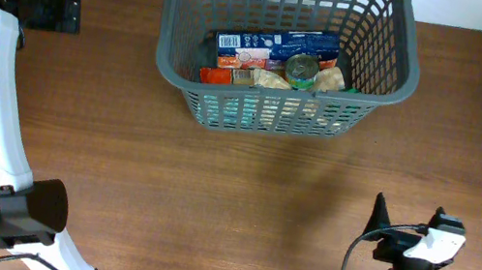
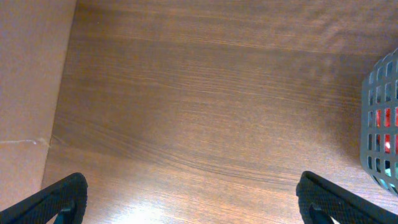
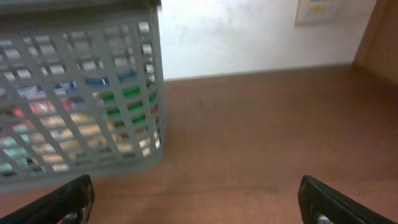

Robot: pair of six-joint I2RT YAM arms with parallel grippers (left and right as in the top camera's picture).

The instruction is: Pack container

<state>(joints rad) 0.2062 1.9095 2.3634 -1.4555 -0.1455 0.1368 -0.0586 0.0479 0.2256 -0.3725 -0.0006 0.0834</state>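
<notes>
Container [image 1: 274, 111] at far centre of worktop [image 1: 211, 199], loaded with groceries.
The dark grey lattice container stands on the brown wood-grain worktop and holds a blue box [image 1: 276, 45], a can [image 1: 302, 70] and other packs (labels unreadable). A white wall [image 3: 249, 37] rises behind the far edge. The left gripper [image 2: 193, 196], spread wide and empty, hangs over bare wood left of the container; the right gripper [image 3: 199, 199], likewise spread and empty, sits near the front edge, facing it.
</notes>
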